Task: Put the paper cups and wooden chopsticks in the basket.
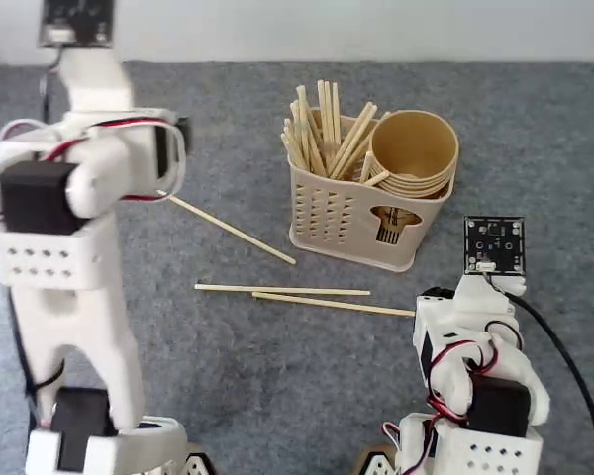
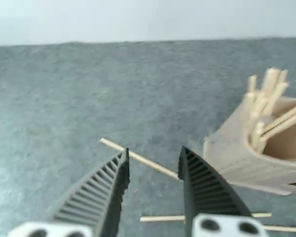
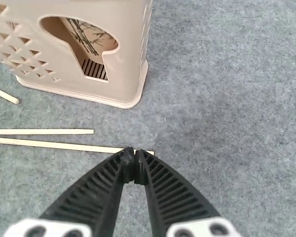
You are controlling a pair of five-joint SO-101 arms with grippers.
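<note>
Step in hand: picking up a loose chopstick. Left gripper open above it; right gripper closed. Next, probably: descend, pinch.

Left end effector hangs parted (2 fingers spread), right end effector pressed closed.

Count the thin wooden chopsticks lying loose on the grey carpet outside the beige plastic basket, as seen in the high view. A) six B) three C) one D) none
B: one slanted wooden chopstick lies beside the beige plastic basket, and two more, the upper chopstick and the lower chopstick, lie nearly parallel in front of it.
</note>
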